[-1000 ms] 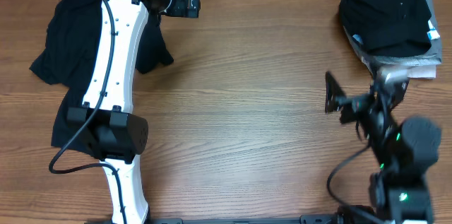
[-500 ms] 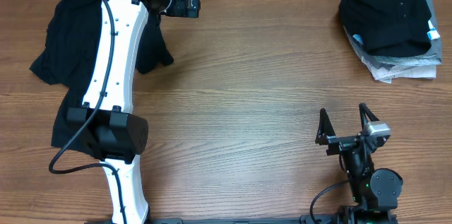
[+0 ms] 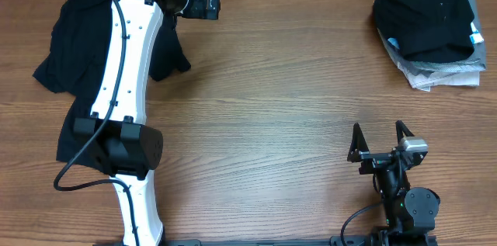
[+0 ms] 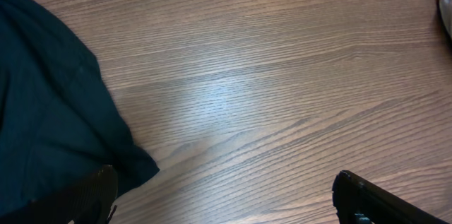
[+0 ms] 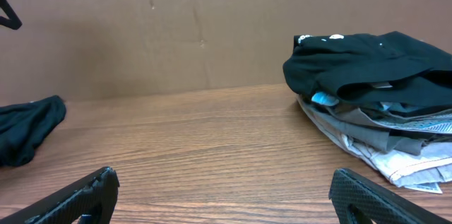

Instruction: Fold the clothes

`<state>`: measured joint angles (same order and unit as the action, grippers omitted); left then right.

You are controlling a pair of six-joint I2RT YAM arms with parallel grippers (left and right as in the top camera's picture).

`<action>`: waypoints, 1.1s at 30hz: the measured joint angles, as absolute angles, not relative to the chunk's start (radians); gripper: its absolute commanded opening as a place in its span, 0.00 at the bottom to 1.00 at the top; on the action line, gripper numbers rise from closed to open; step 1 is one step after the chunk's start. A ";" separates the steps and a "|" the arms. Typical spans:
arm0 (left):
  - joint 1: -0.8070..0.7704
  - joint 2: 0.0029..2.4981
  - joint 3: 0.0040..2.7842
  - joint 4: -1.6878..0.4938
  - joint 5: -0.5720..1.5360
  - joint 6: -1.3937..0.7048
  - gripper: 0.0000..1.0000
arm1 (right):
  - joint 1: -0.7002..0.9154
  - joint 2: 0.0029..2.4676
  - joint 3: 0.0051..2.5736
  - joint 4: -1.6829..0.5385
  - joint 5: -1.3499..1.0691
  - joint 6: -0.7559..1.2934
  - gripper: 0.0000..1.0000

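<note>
Counter (image 3: 272,83), from overhead: a loose black garment (image 3: 70,40) sprawls at the far left corner, partly under the left arm (image 3: 128,67). A folded black garment (image 3: 423,13) tops a grey pile (image 3: 443,71) at the far right corner. The right gripper (image 3: 377,129) sits near the front edge, fingers spread.

Left wrist: the left gripper (image 4: 226,185) is spread wide, the loose garment's hem at one finger.

Right wrist: fingers apart, with the pile ahead to the right.

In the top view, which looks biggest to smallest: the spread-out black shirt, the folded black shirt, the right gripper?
1. spread-out black shirt, even partly hidden
2. folded black shirt
3. right gripper
</note>
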<state>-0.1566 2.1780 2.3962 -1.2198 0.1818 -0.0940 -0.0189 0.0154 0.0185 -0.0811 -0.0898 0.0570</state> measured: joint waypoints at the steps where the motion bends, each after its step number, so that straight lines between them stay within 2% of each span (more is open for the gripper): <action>1: -0.157 2.178 2.397 -1.220 0.182 -0.094 1.00 | -0.019 0.015 0.019 -0.081 -0.089 0.057 1.00; 28: -0.157 2.178 2.397 -1.254 0.148 -0.091 1.00 | -0.019 0.015 0.019 -0.081 -0.085 0.057 1.00; 31: -0.156 2.169 2.393 -1.216 0.126 -0.082 1.00 | -0.019 0.015 0.019 -0.081 -0.085 0.057 1.00; 33: -0.157 2.123 2.347 -1.104 0.118 -0.076 1.00 | -0.019 0.015 0.019 -0.081 -0.084 0.056 1.00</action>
<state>-0.1566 2.1227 2.3474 -1.1042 0.1184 -0.0757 -0.0189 0.0154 0.0185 -0.0814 -0.0841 0.0563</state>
